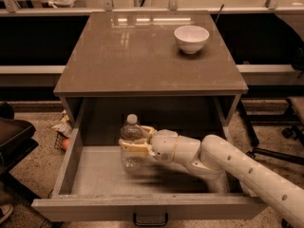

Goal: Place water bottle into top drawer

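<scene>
The top drawer [95, 179] is pulled wide open below the cabinet, with a dark handle [150, 220] on its front panel. My gripper [130, 140] reaches in from the right on a white arm [228, 165] and is shut on the water bottle [130, 137]. The bottle is clear with a white cap and stands upright inside the drawer, left of centre, its base at or just above the drawer bottom. The fingers [135, 149] wrap the bottle's middle.
A white bowl [191, 38] sits on the cabinet top [133, 51] at the back right. Litter lies on the floor left of the drawer [64, 127]. A dark chair [12, 137] stands at the left and a chair base [280, 151] at the right.
</scene>
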### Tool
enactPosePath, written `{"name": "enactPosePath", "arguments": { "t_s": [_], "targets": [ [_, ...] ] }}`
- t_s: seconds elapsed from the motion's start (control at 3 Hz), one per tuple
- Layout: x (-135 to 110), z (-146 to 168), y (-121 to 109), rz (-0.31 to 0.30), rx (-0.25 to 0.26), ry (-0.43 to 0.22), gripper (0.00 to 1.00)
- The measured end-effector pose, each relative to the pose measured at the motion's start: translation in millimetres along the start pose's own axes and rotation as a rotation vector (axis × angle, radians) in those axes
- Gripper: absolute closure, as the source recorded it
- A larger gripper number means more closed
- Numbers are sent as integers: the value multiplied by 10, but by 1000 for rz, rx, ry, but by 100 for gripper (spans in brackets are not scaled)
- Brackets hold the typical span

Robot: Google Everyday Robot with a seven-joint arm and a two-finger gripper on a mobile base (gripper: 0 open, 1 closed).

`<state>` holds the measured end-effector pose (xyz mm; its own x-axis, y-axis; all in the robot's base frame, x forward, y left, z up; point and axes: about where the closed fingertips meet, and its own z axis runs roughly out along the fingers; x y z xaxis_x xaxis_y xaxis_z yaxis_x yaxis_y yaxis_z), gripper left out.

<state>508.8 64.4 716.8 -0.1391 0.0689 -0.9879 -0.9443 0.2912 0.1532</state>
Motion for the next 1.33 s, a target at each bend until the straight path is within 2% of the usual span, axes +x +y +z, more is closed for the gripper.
{"name": "enactPosePath", "arguments": {
  "t_s": [0.33, 0.67, 1.33],
  "targets": [
    [-93, 31, -18, -42, -34, 41, 100],
    [-192, 73, 37, -93, -81, 115, 100],
    [-113, 133, 123, -84, -104, 132, 100]
  ]
}}
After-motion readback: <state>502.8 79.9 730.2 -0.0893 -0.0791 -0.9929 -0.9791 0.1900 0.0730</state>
